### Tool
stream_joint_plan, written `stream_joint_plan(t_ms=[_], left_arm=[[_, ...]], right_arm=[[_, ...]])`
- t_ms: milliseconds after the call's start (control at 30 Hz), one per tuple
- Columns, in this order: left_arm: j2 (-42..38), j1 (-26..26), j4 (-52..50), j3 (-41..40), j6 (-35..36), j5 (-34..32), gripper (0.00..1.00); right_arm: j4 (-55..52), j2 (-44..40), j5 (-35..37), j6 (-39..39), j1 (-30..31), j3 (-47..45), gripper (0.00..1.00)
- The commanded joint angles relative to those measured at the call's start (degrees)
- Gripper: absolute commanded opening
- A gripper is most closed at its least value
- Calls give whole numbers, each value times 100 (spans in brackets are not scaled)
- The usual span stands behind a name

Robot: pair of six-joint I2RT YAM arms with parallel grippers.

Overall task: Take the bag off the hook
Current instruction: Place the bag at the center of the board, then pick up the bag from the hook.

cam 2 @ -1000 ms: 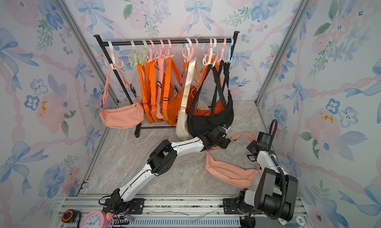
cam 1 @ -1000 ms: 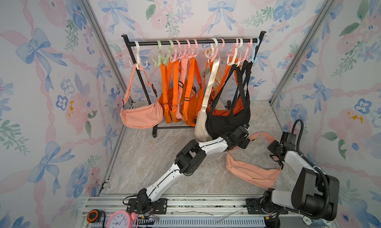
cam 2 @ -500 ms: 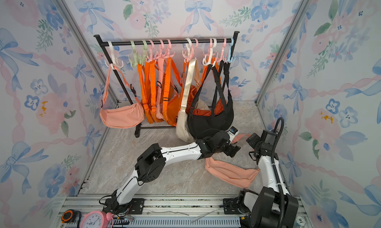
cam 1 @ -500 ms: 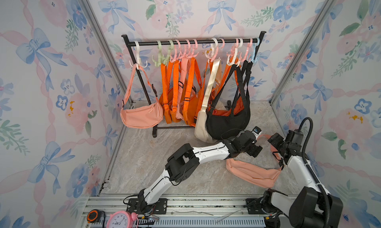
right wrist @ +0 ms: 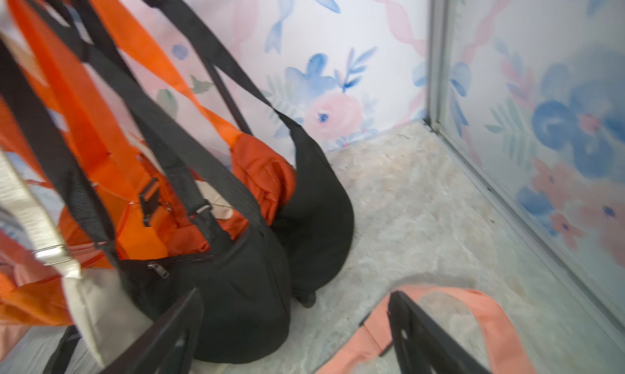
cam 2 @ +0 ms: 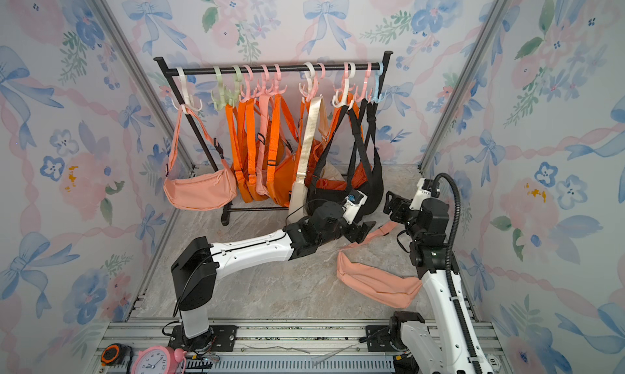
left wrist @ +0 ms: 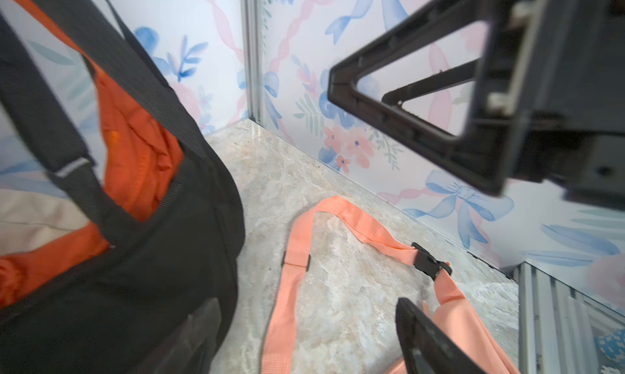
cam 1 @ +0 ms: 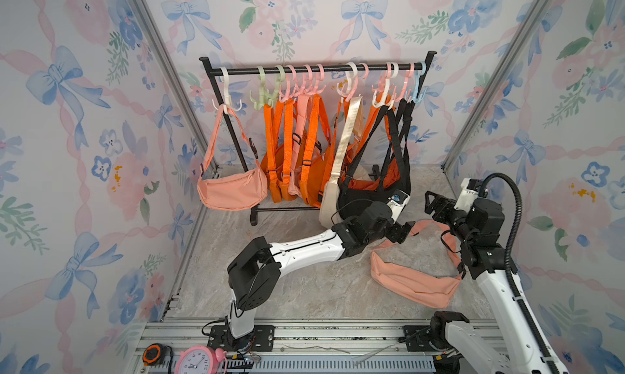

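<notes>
The peach bag [cam 1: 414,282] is laid on the counter [cam 1: 304,287] by its right edge, off the hooks [cam 1: 382,96]. The left tool [cam 1: 404,232] and right tool [cam 1: 433,205] are spread wide, and nothing is held. The step looks finished. Next, both tools need to be pulled clear of the strap [cam 1: 424,226].

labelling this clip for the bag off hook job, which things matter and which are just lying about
Job: rack, hooks, hung bags, floor bag, already off.
Lying about: clock, tape measure.
</notes>
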Motion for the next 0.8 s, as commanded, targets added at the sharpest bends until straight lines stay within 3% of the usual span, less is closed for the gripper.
stream_joint_plan(t_ms=[0,167,400,767], left_arm=[[-311,317,130,-84,420,128,81],[-348,995,-222,306,559,536,75],[6,1846,-818,1154,606,1391,47],[1089,2423,-1768,2980,500,2186,44]], right_arm=[[75,245,-534,-386,298,320,87],[288,698,-845,-490,548,720,84],[480,1213,-956,-516,706,1178,82],[256,1760,-868,-906,974,1874,82]])
